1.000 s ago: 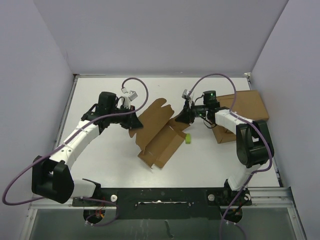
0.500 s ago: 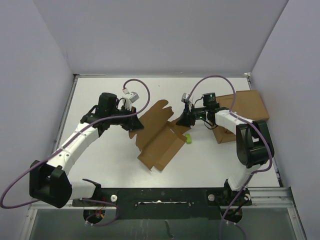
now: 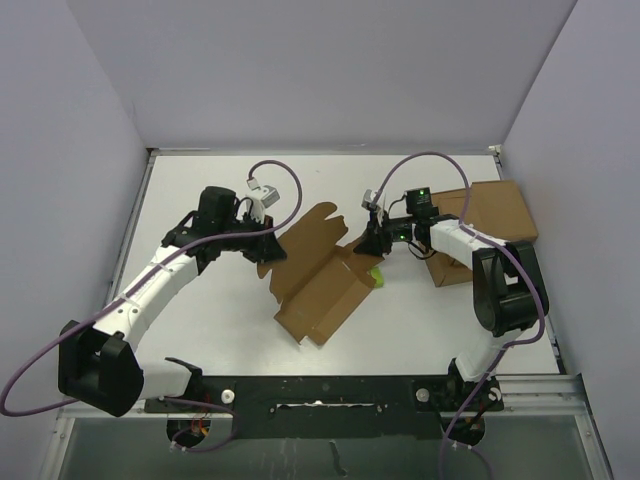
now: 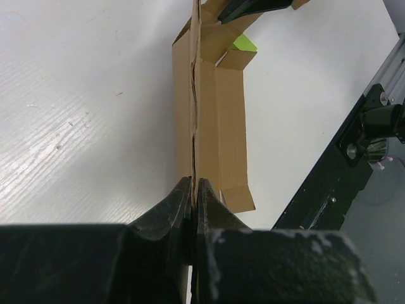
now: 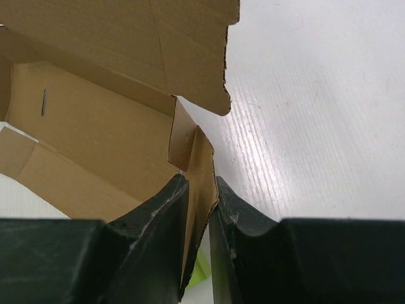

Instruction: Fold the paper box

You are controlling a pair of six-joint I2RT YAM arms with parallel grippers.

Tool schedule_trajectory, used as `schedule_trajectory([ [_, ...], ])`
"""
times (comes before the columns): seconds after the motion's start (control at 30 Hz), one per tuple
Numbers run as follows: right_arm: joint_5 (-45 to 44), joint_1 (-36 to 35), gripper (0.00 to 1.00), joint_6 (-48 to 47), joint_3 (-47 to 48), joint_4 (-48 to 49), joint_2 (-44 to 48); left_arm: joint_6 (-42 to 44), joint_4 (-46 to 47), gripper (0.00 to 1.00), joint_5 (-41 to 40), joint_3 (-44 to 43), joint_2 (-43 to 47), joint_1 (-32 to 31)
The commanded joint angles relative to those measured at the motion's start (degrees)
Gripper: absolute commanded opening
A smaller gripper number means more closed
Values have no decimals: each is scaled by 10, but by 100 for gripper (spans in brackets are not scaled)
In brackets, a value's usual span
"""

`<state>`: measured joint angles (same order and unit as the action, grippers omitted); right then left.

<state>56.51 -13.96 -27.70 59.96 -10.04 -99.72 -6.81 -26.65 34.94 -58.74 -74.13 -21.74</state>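
Observation:
The paper box (image 3: 320, 285) is a brown die-cut sheet, partly folded up, in the middle of the white table. My left gripper (image 3: 268, 251) is shut on the sheet's left edge; in the left wrist view the cardboard (image 4: 215, 114) runs edge-on into the pinched fingertips (image 4: 193, 185). My right gripper (image 3: 372, 243) stands at the sheet's right end. In the right wrist view a small end flap (image 5: 199, 158) slants between its fingers (image 5: 199, 185), which stand a little apart, loose around it. The sheet's inner face (image 5: 95, 120) with a slit shows to the left.
A small lime-green object (image 3: 377, 277) lies on the table just under the right gripper, also visible as a green scrap (image 5: 201, 272) below the flap. A larger flat brown cardboard slab (image 3: 495, 212) lies at the right. Grey walls close in the table; a black rail (image 4: 361, 133) runs along its near edge.
The right gripper's jaws have widened around the end flap. The sheet's right end has come down slightly toward the near side. The left gripper keeps its grip, barely moving.

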Motion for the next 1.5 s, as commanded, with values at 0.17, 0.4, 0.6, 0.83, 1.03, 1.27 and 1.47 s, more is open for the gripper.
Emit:
schedule_trajectory([
  [0.17, -2, -4, 21, -25, 8, -3, 38, 14, 7, 0, -6, -25, 29, -7],
  [0.4, -4, -4, 23, -39, 6, -11, 48, 20, 21, 0, 0, -20, 36, -13],
  [0.6, -8, -5, 24, -48, 5, -15, 54, 21, 20, 0, -7, -19, 42, -16],
  [0.83, -18, -7, 24, -57, 6, -22, 57, 25, 16, 0, -16, -24, 45, -18],
  [1.03, -35, -17, 29, -86, 14, -55, 59, 56, -15, 0, -23, -44, 43, -22],
  [1.27, -72, -13, 32, -111, 75, -138, 40, 104, -54, 0, -36, -74, 55, -22],
  [1.47, -84, -6, 30, -118, 100, -173, 43, 142, -84, 0, -40, -103, 58, -22],
])
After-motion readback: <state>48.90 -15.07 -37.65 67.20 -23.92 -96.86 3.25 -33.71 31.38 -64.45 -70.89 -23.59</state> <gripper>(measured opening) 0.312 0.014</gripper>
